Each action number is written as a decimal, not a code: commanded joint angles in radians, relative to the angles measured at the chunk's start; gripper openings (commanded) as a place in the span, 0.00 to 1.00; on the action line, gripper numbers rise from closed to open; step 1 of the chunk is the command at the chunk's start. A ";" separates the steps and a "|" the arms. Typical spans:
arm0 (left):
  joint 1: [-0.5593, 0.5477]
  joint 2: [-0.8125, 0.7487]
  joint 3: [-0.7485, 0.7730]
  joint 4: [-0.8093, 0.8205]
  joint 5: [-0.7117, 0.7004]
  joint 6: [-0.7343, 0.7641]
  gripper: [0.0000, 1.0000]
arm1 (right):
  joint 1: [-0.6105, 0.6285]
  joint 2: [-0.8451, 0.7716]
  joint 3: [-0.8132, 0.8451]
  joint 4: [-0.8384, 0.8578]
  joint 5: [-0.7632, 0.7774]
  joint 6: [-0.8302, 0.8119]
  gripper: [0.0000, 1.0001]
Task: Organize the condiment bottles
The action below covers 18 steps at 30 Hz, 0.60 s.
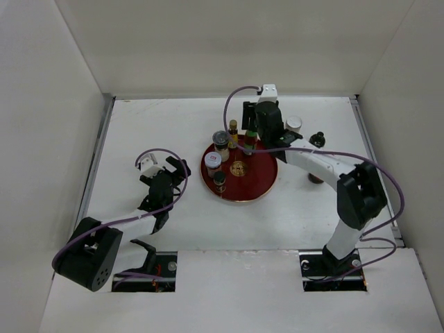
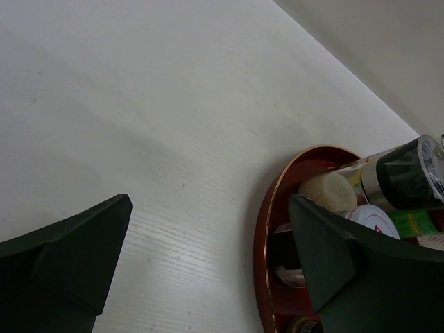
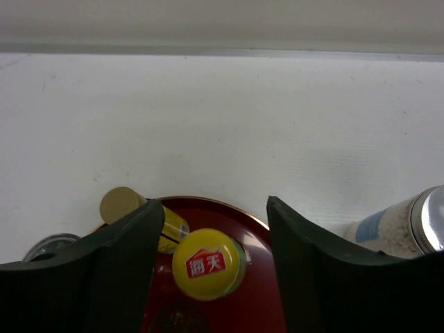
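Right claw (image 3: 214, 208) fingers fill foreground of wrist view, lower parts cut off by frame; jaws apart, straddling yellow-capped bottle (image 3: 208, 263) on round red tray (image 1: 260, 182) near far rim; no grip visible; bottle body hidden under own cap; gold-capped bottle (image 3: 121, 202) just beside, partly behind finger; silver-lidded jar (image 3: 409, 232) cut off at right edge, on bench (image 1: 139, 125); left claw (image 1: 170, 170) wide open, empty, left of tray; three jars (image 1: 214, 159) on tray's left side; black-capped bottle (image 1: 318, 137) off tray, right.

yellow-capped bottle (image 3: 208, 263) upright on the red tray (image 3: 260, 277), between the right hand's (image 3: 214, 201) parted fingers
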 commanded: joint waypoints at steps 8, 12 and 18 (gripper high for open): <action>-0.008 0.006 0.046 0.032 0.001 -0.006 1.00 | -0.117 -0.318 -0.154 0.079 0.016 0.019 0.91; -0.008 0.021 0.055 0.029 0.012 -0.006 1.00 | -0.234 -0.294 -0.162 -0.017 0.074 0.060 1.00; -0.002 0.017 0.052 0.029 0.012 -0.004 1.00 | -0.302 -0.174 -0.101 -0.094 -0.023 0.073 1.00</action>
